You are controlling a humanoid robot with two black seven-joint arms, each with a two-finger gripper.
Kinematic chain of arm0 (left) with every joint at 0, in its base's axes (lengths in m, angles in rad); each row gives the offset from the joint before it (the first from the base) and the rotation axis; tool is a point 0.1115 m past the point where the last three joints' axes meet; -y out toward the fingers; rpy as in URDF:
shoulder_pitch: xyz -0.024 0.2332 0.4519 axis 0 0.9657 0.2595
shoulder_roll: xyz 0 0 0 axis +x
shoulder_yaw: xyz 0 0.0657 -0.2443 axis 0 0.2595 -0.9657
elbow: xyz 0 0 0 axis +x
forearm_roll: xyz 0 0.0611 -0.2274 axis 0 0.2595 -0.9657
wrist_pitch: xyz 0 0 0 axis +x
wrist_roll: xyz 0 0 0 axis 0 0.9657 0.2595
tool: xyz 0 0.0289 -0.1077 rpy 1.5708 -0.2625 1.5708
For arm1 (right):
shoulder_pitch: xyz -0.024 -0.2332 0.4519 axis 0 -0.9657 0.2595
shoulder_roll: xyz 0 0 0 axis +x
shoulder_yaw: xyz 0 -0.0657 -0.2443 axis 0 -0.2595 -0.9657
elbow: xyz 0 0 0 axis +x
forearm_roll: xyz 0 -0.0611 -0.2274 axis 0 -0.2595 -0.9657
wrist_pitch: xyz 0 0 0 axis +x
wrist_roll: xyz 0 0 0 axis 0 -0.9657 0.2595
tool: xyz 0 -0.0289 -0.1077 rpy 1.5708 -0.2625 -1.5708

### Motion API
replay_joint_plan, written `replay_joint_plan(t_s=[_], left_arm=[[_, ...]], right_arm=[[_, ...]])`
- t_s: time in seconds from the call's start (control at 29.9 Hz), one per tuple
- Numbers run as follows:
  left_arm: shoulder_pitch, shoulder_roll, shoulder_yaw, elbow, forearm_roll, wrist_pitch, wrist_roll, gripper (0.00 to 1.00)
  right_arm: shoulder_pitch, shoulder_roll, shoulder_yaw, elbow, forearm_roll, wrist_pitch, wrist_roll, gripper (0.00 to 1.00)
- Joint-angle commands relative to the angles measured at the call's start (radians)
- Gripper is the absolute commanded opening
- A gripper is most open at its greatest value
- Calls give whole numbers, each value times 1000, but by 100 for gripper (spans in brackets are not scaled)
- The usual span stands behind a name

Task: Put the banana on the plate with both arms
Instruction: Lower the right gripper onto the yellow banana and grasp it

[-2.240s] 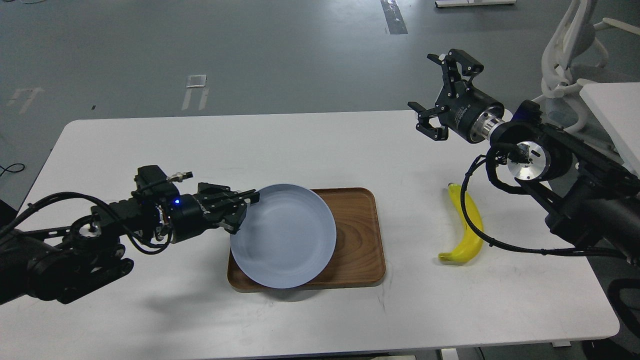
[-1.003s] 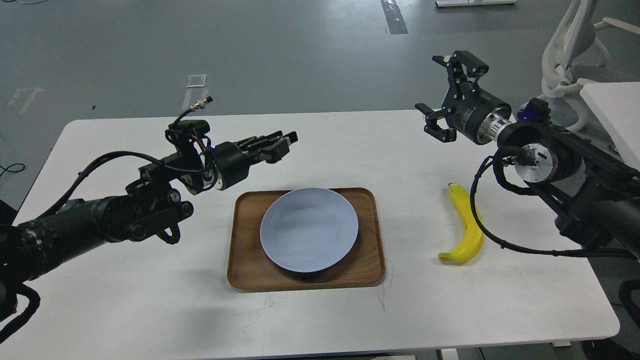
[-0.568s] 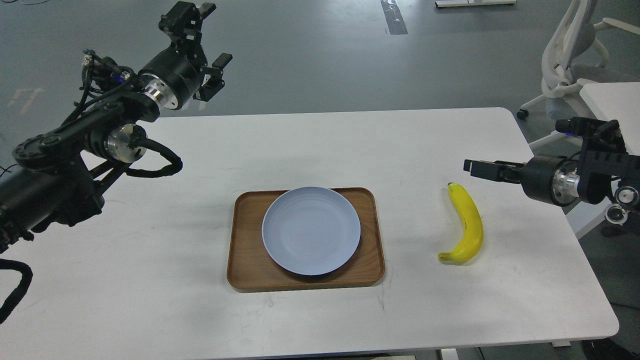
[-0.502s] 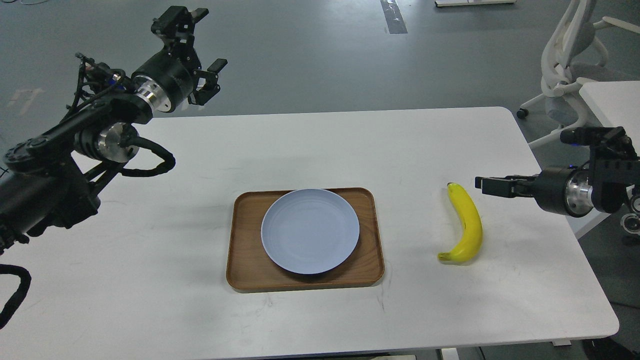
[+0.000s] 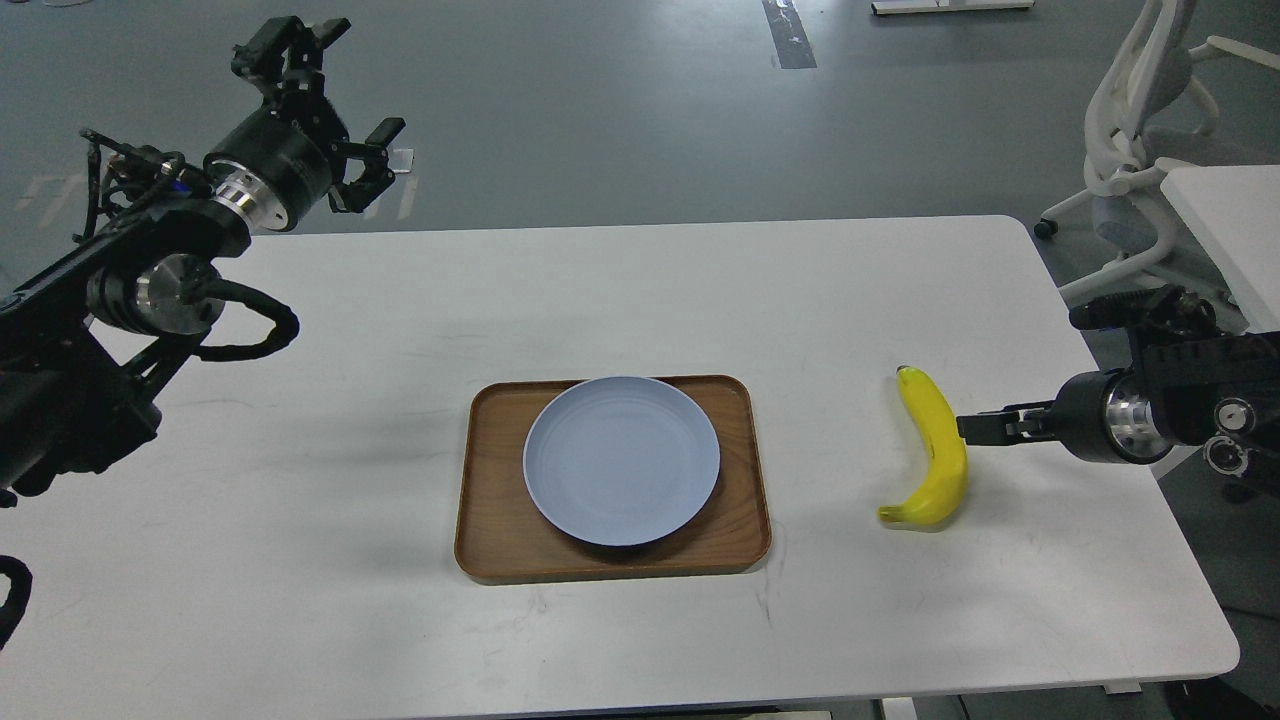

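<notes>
A curved bright yellow banana with a small dark tip lies on the white surface in the right part of the frame, well apart from the round pale blue-lavender plate. That plate sits near the centre of the frame on a rectangular brown wooden tray with rounded corners. The right gripper comes in from the right edge, pointing steeply down above the surface, its tip just beside the banana's outer curve; it is seen edge-on, so I cannot tell how far its fingers are apart. The left gripper is raised in the upper left of the frame, past the surface's far edge, its black fingers spread wide and holding nothing. A white office chair stands at the upper right.
</notes>
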Motion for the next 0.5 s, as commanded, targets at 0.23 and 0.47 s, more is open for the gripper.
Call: replay_joint_plan(t_s=[0.23, 0.47], left_arm=[[2, 4, 1, -1, 5, 1, -28, 99], [2, 3, 3, -1, 13, 0, -34, 99]], right_arm=[[-45, 30, 1, -37, 34, -49, -4, 82], [-39, 76, 7, -43, 147, -92, -1, 82]])
